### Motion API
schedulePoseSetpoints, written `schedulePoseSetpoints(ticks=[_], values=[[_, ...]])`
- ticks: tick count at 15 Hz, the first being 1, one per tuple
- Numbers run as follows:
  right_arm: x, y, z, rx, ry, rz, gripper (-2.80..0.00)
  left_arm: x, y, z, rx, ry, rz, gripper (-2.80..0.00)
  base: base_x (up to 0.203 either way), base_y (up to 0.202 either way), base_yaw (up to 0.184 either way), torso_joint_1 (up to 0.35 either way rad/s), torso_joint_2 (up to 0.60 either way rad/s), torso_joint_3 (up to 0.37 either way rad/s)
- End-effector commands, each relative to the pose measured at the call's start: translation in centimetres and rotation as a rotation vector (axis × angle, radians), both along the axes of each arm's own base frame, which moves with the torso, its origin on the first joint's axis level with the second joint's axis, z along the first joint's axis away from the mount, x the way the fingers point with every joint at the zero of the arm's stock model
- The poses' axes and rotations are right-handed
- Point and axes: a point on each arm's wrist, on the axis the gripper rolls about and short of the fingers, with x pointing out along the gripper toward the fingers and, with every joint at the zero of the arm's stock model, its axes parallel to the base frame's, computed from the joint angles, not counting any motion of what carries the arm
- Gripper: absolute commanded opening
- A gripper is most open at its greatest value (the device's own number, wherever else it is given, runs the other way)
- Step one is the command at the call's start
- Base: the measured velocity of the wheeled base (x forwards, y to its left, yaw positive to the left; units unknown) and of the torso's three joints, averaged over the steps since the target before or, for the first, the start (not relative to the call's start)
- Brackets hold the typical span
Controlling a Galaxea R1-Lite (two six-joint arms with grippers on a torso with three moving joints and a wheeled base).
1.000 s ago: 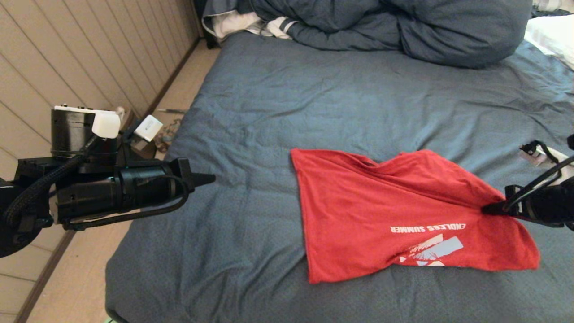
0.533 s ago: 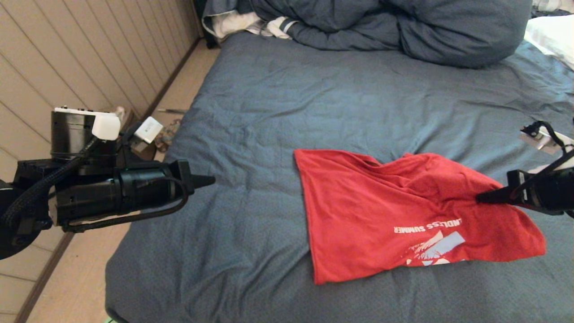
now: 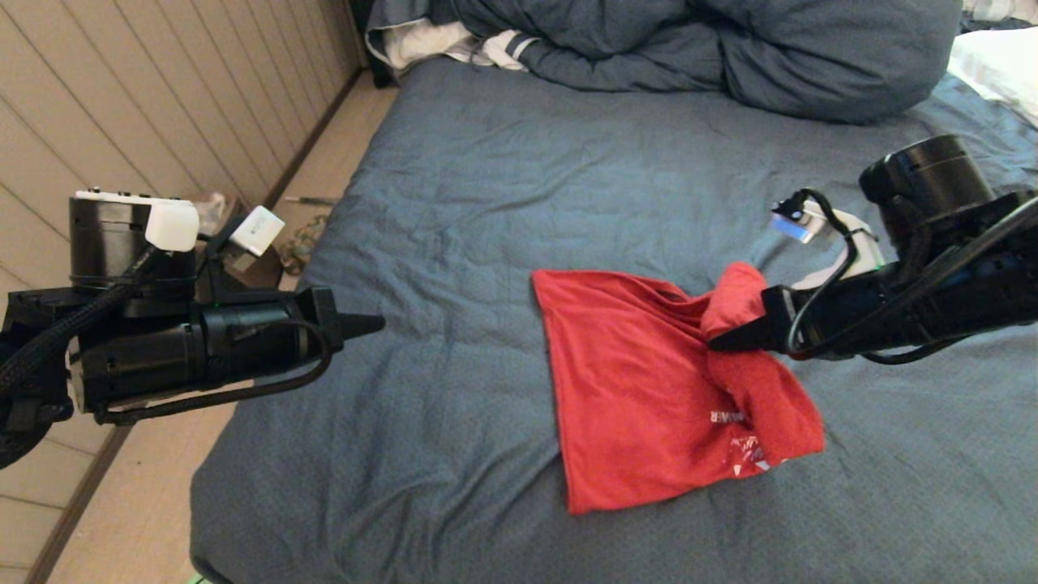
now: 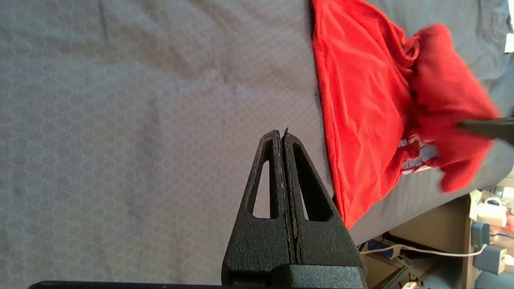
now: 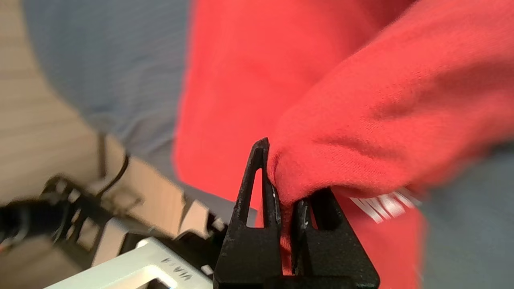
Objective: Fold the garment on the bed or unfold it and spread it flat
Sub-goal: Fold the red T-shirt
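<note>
The red T-shirt (image 3: pixel 641 397) lies on the slate-blue bed (image 3: pixel 503 203), its right part lifted and carried leftward over the rest. White lettering shows beside the raised flap (image 3: pixel 730 417). My right gripper (image 3: pixel 718 343) is shut on a bunch of the shirt's red cloth (image 5: pixel 361 132), held above the bed. My left gripper (image 3: pixel 377 324) hovers shut and empty over the bed's left side, well left of the shirt (image 4: pixel 361 100); in the left wrist view its fingertips (image 4: pixel 281 134) press together.
A bunched dark-blue duvet (image 3: pixel 730 49) lies across the bed's far end, with white striped cloth (image 3: pixel 454 40) at its left. A wood-panelled wall (image 3: pixel 122 97) and floor strip (image 3: pixel 324 162) run along the bed's left side. Cables and small items (image 4: pixel 482 224) sit beyond the bed's near edge.
My right gripper has risen and swung left, dragging the shirt's right part up and over its middle. The lettering is now mostly hidden. The left arm barely shifted.
</note>
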Motion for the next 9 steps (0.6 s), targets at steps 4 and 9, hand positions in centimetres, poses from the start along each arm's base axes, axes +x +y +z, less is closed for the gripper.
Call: schedulePoseSetpoints(ticks=[4, 9], values=[[1.7, 6.3, -1.3, 0.003, 0.049, 0.157, -2.8, -0.4, 0.0, 0.0, -0.007, 0.002, -0.018, -2.8, 0.0, 0.0, 0.0, 0.0, 0.0, 0.0], [1.9, 9.4, -2.8, -0.057, 0.067, 0.205, -2.8, -0.5, -0.1, -0.1, -0.012, 0.008, -0.038, -2.8, 0.0, 0.0, 0.0, 0.0, 0.0, 0.0]])
